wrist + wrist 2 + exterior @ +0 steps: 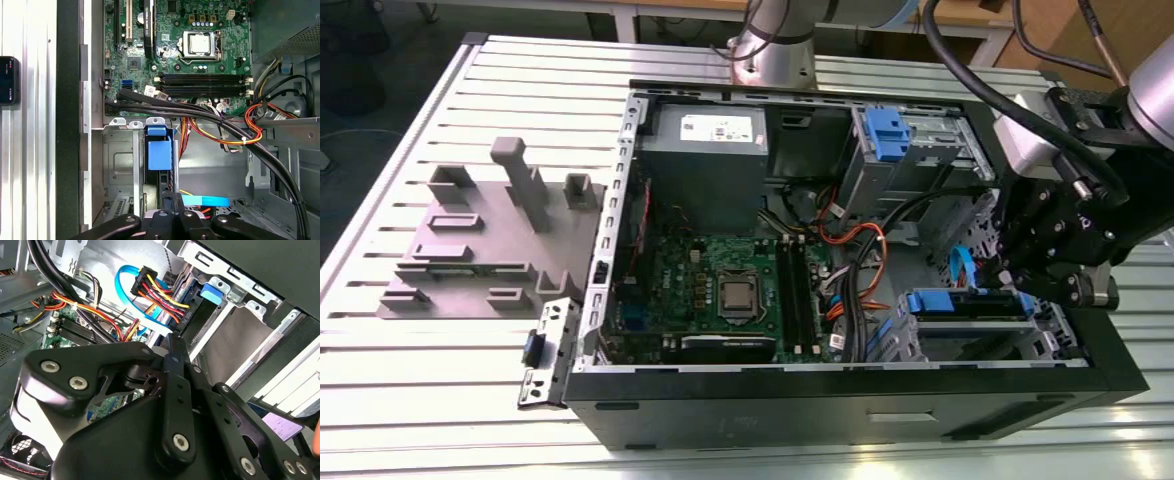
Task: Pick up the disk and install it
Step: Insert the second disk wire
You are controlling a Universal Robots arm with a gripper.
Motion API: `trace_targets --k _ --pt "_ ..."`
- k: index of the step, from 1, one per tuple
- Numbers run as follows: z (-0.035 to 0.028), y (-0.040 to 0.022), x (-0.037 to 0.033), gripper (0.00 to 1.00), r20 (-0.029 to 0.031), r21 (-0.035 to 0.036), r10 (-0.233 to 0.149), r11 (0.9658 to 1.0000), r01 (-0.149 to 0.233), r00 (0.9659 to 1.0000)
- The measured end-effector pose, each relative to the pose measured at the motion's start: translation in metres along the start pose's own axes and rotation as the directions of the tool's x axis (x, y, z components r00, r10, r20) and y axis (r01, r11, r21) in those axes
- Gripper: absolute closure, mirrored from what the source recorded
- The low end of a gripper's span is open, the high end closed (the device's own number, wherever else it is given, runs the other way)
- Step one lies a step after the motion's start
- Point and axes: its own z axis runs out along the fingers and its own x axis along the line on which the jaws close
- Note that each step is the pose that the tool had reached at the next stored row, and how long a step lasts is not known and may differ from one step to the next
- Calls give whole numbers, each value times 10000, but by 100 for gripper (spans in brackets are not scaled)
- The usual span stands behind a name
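We see grey fixture block (487, 240) well apart from gripper (1047, 275). Open computer case (854, 400) centre. Disk (967, 303) in drive bay just under jaws; we cannot tell jaw opening or grasp.

Open computer case (854, 400) with motherboard (720, 290), beside grey fixture block (480, 240).

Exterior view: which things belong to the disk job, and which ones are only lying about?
Job in hand:
gripper, over the drive cage
disk, its blue carrier seen at that cage
open computer case

Lying about:
grey fixture block, on the exterior view's left
small metal bracket, beside the case
blue latch piece, in the upper bay
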Motion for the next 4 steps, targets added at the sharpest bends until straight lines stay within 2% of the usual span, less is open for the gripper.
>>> trace_targets --k 4 --pt "0 0 0 89 1 0 0 10000 0 10000"
